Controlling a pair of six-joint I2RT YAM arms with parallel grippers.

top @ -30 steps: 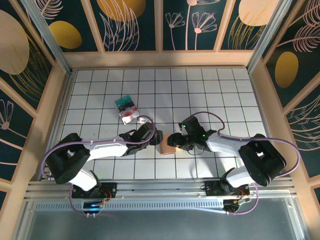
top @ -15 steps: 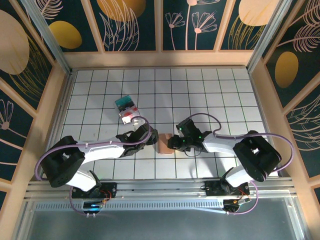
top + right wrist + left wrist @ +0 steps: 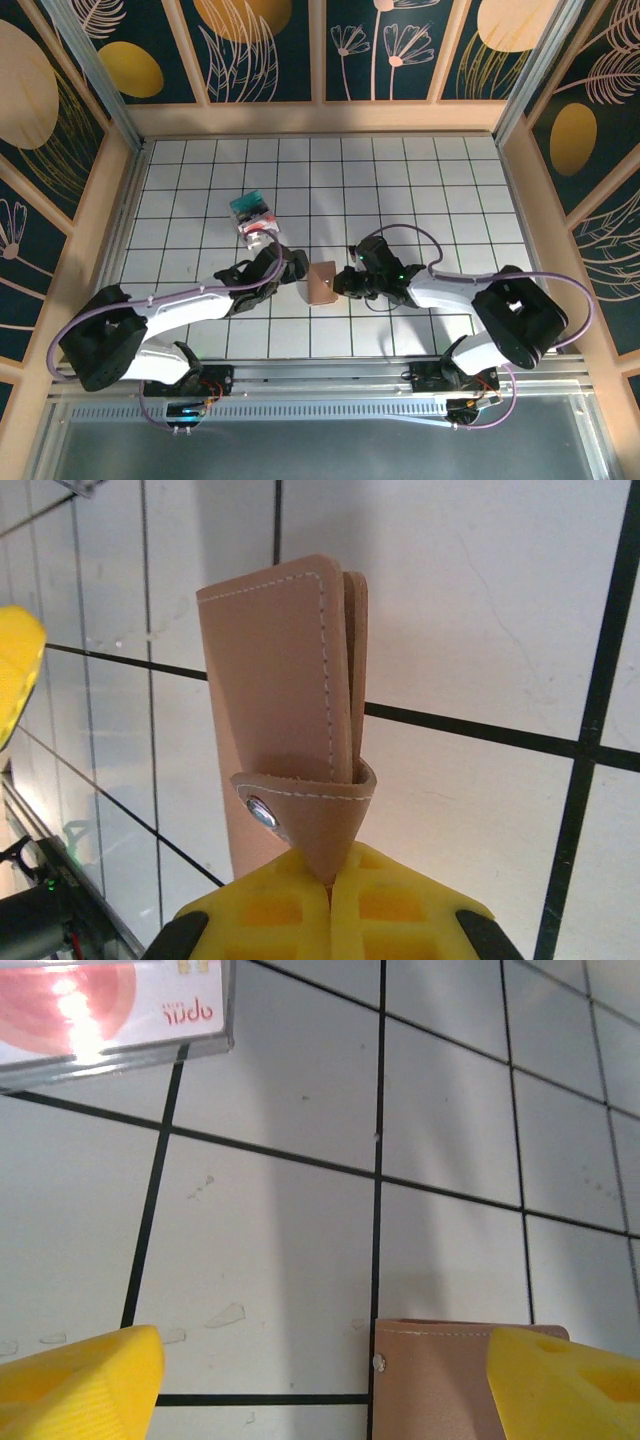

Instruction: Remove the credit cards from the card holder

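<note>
Pinching card holder [image 3: 285, 680] tab: right tool [image 3: 330, 880], jaws together. Left tool [image 3: 325, 1380] wide, card holder edge between fingers.

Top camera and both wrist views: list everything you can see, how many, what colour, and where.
card holder: one, salmon-tan, folded shut, on the tiles between the two grippers
cards: a small pile, exact count hard to tell, teal and red-and-white, on the tiles beyond the left gripper
table: one, white tiles with dark grid lines, under everything
wall panels: several, dark blue with gold and pink plant shapes in pale wood frames, around the table
left gripper: one, yellow fingers, open, just left of the card holder
right gripper: one, yellow fingers, shut on the card holder's closing tab
</note>
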